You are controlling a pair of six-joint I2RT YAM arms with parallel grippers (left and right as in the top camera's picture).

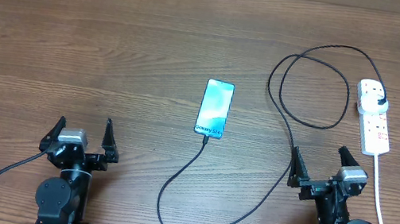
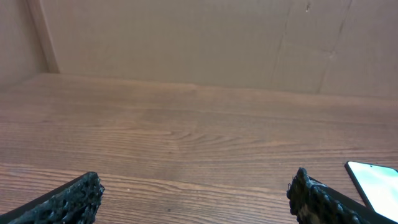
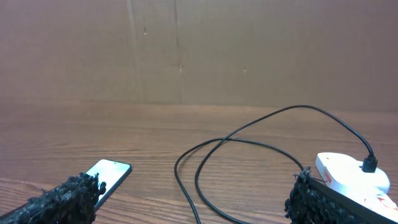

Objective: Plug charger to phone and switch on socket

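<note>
The phone [image 1: 215,109] lies face up mid-table with a bright cyan screen; it also shows in the left wrist view [image 2: 376,185] and the right wrist view [image 3: 111,173]. The black charger cable [image 1: 303,104] runs from the phone's near end, loops across the table and ends in a black plug [image 1: 379,101] seated in the white socket strip [image 1: 375,117], which also shows in the right wrist view [image 3: 351,175]. My left gripper [image 1: 82,138] is open and empty, near the front left. My right gripper [image 1: 321,168] is open and empty, just in front of the strip.
The strip's white cord [image 1: 381,213] trails toward the front right edge past my right arm. A slack loop of the cable [image 1: 168,211] lies near the front edge between the arms. A brown wall [image 3: 199,50] stands behind the table.
</note>
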